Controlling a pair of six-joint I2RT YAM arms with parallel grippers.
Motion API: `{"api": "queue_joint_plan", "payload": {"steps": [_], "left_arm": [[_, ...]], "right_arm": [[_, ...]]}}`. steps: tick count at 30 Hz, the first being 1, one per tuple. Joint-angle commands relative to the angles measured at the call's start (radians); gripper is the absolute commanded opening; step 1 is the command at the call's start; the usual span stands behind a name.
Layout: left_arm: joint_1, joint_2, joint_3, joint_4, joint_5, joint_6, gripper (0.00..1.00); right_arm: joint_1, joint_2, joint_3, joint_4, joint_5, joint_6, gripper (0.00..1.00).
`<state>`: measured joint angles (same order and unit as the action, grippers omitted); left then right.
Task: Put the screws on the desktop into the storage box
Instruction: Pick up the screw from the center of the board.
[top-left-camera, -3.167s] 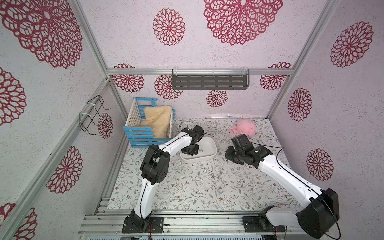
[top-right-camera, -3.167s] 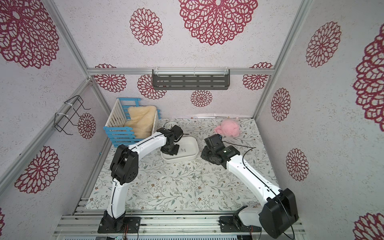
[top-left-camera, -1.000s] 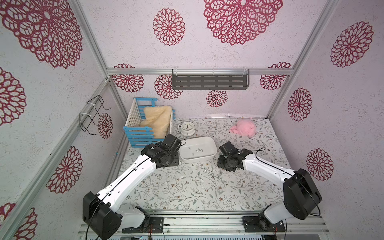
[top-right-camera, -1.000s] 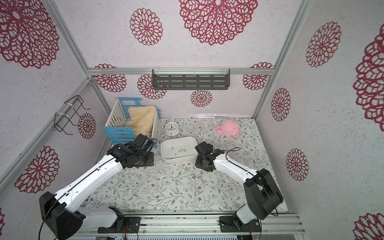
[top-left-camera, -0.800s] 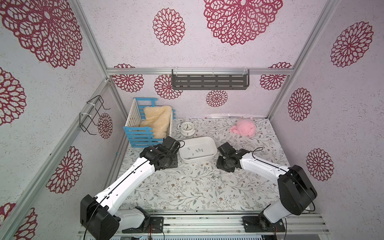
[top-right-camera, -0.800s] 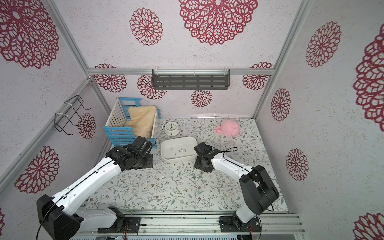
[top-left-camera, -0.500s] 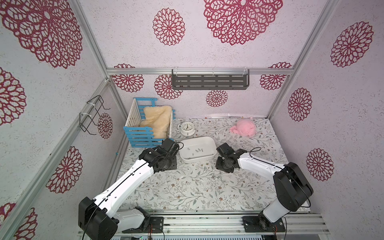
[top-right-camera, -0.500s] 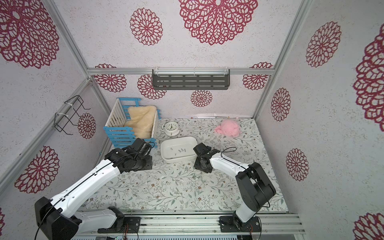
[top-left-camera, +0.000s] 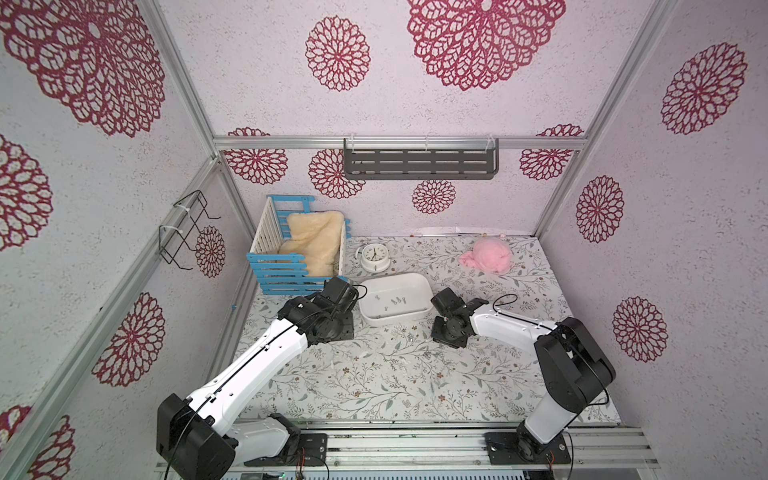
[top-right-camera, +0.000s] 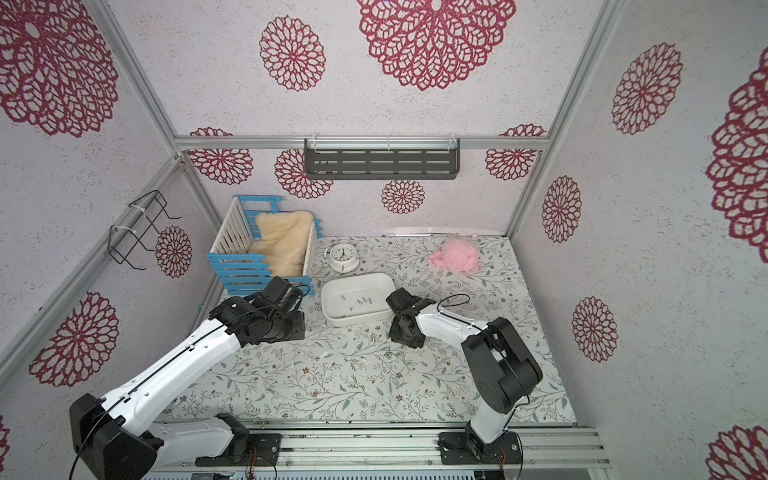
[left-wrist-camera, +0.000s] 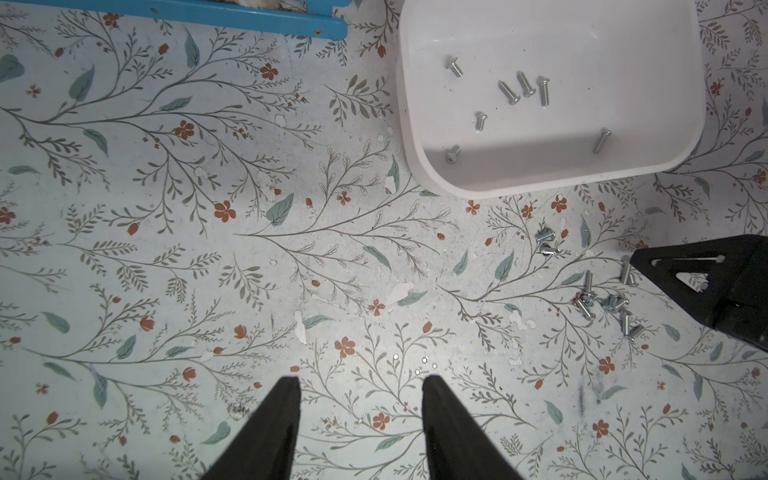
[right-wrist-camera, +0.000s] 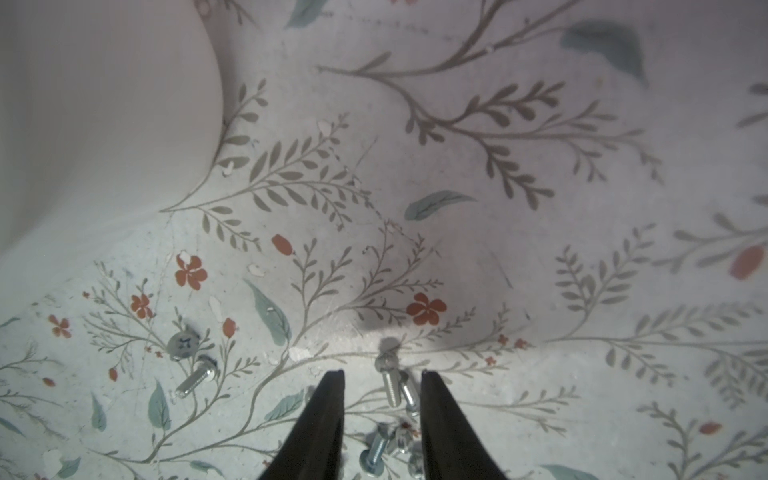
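**Flowery table with a white box and tiny screws**

Red flower shapes cover the walls around my table (top-left-camera: 374, 382), and the table has green leaves and small brown flowers on it. A white box (top-left-camera: 395, 321) sits near the middle of the table. A blue crate (top-left-camera: 291, 276) with something fluffy in it stands behind and to the left of the box. A small round clock (top-left-camera: 374, 255) is behind the box. A pink soft thing (top-left-camera: 488, 255) lies far back on the right.

Seven screws (left-wrist-camera: 525, 85) lie inside the white box. More screws (left-wrist-camera: 602, 303) lie in a little bunch on the table, in front of the box and toward its right corner. Two more (left-wrist-camera: 546, 243) lie a bit apart from that bunch, closer to the box.

My right gripper (right-wrist-camera: 382, 374) is down at that bunch. Its two black fingers (right-wrist-camera: 328, 415) stand apart with a gap between them. A couple of screws lie in the gap on the table, and I am not squeezing any of them. In both top views it sits just past the right front corner of the box (top-right-camera: 405, 334).

My left gripper (left-wrist-camera: 360, 386) is on the left side of the box, near the blue crate. Its fingers are spread apart with only bare table between them. It holds nothing.
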<state>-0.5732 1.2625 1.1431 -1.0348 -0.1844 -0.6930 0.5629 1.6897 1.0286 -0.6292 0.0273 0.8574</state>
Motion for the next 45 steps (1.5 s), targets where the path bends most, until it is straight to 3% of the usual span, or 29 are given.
{"api": "queue_joint_plan", "payload": {"steps": [1,45], "left_arm": [[0.004,-0.002,0.000,0.010,0.008,-0.005,0.53],[0.005,-0.012,-0.020,0.013,0.004,-0.013,0.53]], "right_arm": [[-0.005,0.007,0.026,0.017,-0.008,-0.011,0.35],[-0.005,0.078,0.050,-0.006,-0.010,-0.022,0.30]]}}
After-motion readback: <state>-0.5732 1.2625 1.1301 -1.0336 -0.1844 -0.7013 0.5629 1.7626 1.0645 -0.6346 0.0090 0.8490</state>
